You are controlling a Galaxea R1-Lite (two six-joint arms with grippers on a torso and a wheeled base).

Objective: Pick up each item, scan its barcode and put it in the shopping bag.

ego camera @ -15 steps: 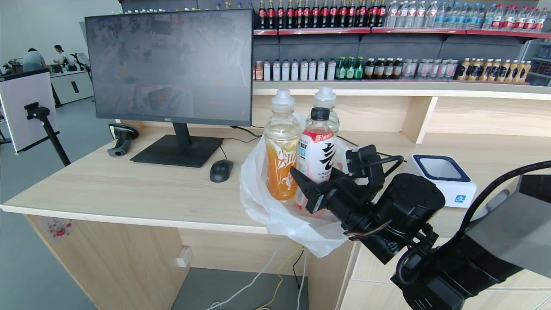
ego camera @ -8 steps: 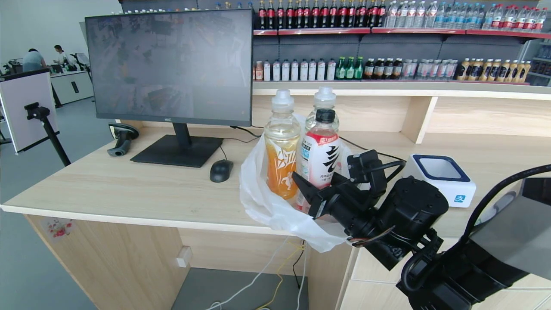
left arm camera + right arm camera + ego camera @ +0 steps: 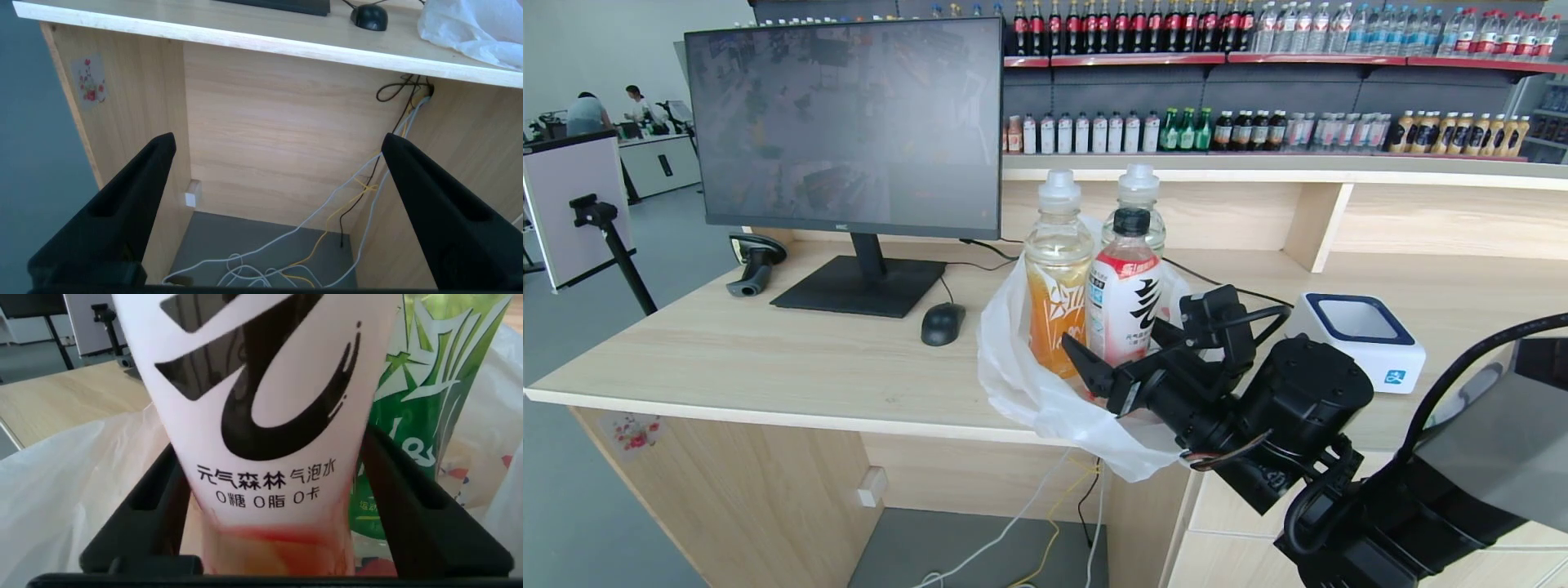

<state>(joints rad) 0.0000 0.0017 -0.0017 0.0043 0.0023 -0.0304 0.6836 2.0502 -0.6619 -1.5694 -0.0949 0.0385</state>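
Observation:
A white plastic shopping bag (image 3: pixel 1029 392) sits at the counter's front edge. Three bottles stand in it: an orange drink (image 3: pixel 1058 294), a green-labelled one (image 3: pixel 1139 192) behind, and a pink drink with a white label and black cap (image 3: pixel 1125 302). My right gripper (image 3: pixel 1123 351) is open. Its fingers sit on either side of the pink bottle's lower half, with small gaps. In the right wrist view the pink bottle (image 3: pixel 261 416) stands between the fingers (image 3: pixel 139 514), with the green bottle (image 3: pixel 425 400) behind. My left gripper (image 3: pixel 278 212) hangs open below the counter front, holding nothing.
A white box scanner (image 3: pixel 1360 339) stands to the right of the bag. A monitor (image 3: pixel 849 122), a mouse (image 3: pixel 943 323) and a handheld scanner (image 3: pixel 756 261) are to the left. Cables hang under the counter (image 3: pixel 351 204). Shelves of drinks fill the back.
My right gripper's fingers have spread apart off the pink bottle. The bottle shifted slightly sideways and now stands upright in the bag.

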